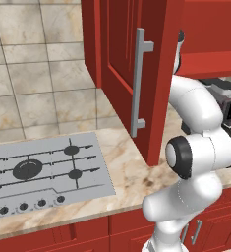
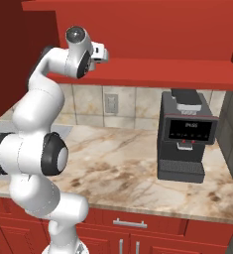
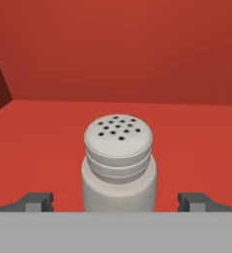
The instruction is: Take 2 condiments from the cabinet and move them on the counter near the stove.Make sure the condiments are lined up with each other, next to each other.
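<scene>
A: So, where does the short grey-white shaker with the perforated rounded top (image 3: 118, 165) stand?

B: Upright on the red inner shelf of the red wooden wall cabinet (image 3: 33, 143), centred between the two dark finger tips of the gripper (image 3: 118, 201).

A: Claw state?

B: Spread to its widest, one tip either side of the shaker's body, neither touching it; nothing held. My reading: wide so the body clears on approach.

A: Why is the arm so high?

B: The shelf sits above the beige-brown marbled stone counter (image 1: 129, 167), so the hand reaches level into the cabinet beside its panelled door with the long silver bar handle (image 1: 139, 81).

A: Destination?

B: Bare counter beside the flat silver-grey gas cooktop with black burners (image 1: 43, 172).
</scene>
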You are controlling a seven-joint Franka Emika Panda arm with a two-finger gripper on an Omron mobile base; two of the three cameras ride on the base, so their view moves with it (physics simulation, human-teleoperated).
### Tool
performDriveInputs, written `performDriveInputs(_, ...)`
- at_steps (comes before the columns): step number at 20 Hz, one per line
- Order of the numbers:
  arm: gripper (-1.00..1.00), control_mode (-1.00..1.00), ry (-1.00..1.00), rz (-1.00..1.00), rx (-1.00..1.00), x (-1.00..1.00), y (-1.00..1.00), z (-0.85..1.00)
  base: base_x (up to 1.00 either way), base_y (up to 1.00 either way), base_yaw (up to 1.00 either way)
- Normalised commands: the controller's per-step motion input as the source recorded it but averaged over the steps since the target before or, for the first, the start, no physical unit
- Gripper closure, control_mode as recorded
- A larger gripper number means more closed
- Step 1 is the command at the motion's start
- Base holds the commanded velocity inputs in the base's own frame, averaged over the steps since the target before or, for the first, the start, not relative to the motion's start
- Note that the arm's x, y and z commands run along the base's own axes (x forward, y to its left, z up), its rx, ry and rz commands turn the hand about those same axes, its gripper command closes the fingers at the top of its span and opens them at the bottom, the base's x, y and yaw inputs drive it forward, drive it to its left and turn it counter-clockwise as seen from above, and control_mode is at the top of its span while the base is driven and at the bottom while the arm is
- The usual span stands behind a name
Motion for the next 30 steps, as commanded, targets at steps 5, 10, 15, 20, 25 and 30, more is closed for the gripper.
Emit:
performDriveInputs(5, -1.0, -1.0, 0.02, 0.0, 0.0, 0.18, 0.0, -0.07, 0.0, 0.0, 0.0)
performDriveInputs(10, -1.0, -1.0, 0.0, 0.0, 0.0, 0.0, 0.0, 0.0, 0.0, 0.0, 0.0)
performDriveInputs(15, 1.0, -1.0, 0.0, 0.0, 0.0, 0.0, 0.0, 0.0, 0.0, 0.0, 0.0)
performDriveInputs(20, 1.0, -1.0, 0.0, 0.0, 0.0, 0.0, 0.0, 0.0, 0.0, 0.0, 0.0)
performDriveInputs(25, 1.0, -1.0, 0.0, 0.0, 0.0, 0.0, 0.0, 0.0, 0.0, 0.0, 0.0)
performDriveInputs(30, 1.0, -1.0, -0.01, 0.0, 0.0, -0.18, 0.0, 0.0, 0.0, 0.0, 0.0)
